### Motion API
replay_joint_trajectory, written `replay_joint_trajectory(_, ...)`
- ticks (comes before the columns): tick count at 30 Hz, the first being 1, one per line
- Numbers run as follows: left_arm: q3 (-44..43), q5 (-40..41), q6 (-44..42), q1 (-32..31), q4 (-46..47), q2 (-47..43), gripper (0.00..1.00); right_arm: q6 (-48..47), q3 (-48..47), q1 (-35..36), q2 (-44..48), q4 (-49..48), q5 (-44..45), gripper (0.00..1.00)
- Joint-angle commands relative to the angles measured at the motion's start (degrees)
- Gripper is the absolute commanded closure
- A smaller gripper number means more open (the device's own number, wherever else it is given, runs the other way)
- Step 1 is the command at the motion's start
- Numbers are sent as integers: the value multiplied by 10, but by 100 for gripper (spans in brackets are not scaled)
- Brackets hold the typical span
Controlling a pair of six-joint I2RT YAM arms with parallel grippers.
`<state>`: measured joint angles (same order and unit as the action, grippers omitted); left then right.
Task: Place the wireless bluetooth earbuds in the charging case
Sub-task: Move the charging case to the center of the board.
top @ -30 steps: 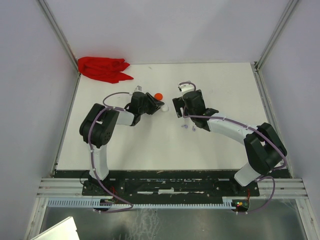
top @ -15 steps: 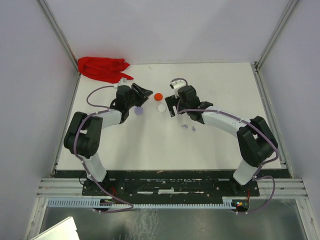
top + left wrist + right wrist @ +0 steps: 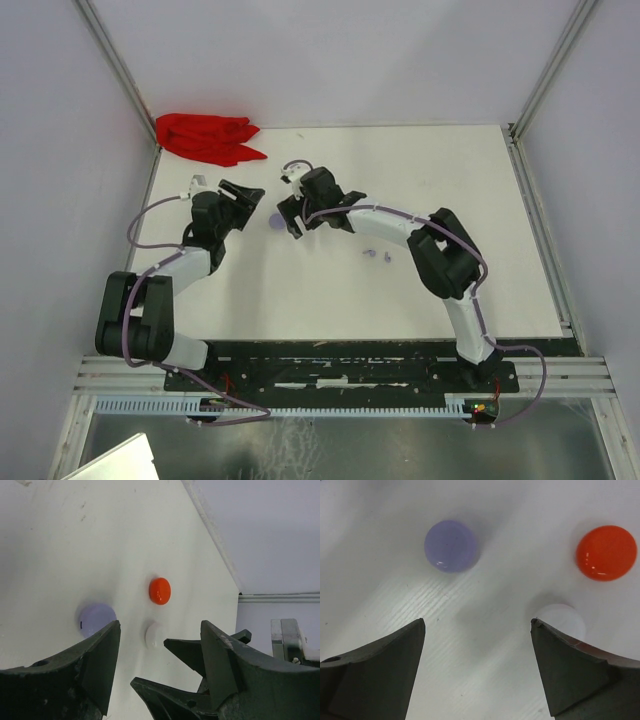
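Left gripper [image 3: 160,628] has swung back left off the discs, jaws apart and empty; right gripper [image 3: 477,624] now hovers wide open just right of the purple disc [image 3: 451,545], while the purple earbuds [image 3: 370,254] lie on the table [image 3: 450,180] well to its right.

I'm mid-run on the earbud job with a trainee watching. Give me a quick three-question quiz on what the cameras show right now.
1. Multiple choice: in the right wrist view, which disc is partly covered by a finger of the right gripper? A) purple B) orange-red C) white
2. True or false: the left gripper is clamped on a disc.
3. Short answer: in the top view, what lies at the far left corner of the table?

Key
1. C: the white disc is partly hidden behind the finger.
2. False: its jaws stand apart with nothing held between them.
3. A crumpled red cloth.
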<state>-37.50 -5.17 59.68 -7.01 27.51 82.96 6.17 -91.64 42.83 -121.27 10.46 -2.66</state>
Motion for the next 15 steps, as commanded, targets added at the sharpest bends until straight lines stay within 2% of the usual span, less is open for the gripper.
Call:
replay_joint_trajectory(1, 13, 17, -26, 9, -3, -16, 29, 9, -51, 13, -37, -8, 0, 6)
replay_joint_trajectory(7, 23, 2, -26, 15, 25, 10, 29, 2, -83, 28, -72, -23, 39, 6)
replay_joint_trajectory(15, 35, -2, -26, 19, 21, -12, 29, -25, -120, 35, -116, -31, 75, 5)
